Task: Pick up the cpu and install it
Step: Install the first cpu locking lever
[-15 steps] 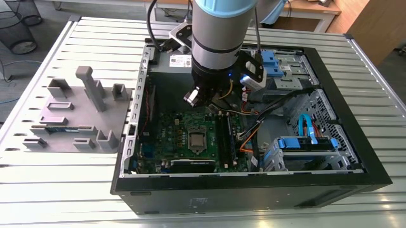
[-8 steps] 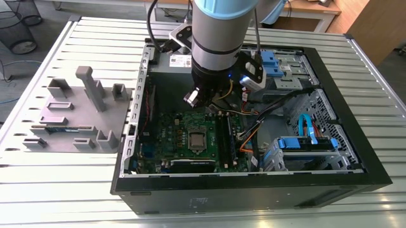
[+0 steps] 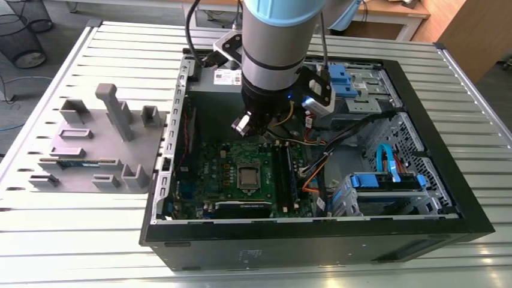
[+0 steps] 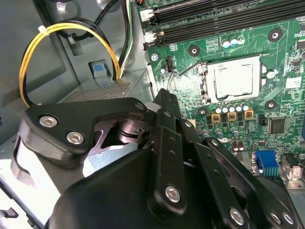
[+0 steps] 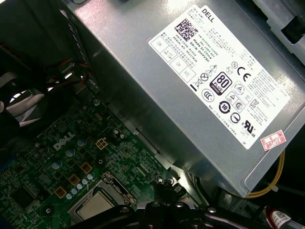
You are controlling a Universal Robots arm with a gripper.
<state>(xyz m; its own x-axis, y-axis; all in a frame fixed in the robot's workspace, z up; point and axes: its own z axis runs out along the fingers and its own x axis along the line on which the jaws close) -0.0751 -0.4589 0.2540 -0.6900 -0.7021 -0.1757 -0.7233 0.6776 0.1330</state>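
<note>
Inside the open case [image 3: 320, 243], the cpu [image 4: 233, 81] lies in the socket [image 4: 206, 88] of the green board [image 4: 281, 47]. The gripper [image 3: 248, 127] hangs above the board, clear of the cpu; its jaws are shut.

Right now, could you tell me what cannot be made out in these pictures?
Exterior view: the arm covers part of the power supply.
First wrist view: the gripper and the picture's edge cut off part of the cpu.
Second wrist view: the gripper covers a small part of the green board.
</note>
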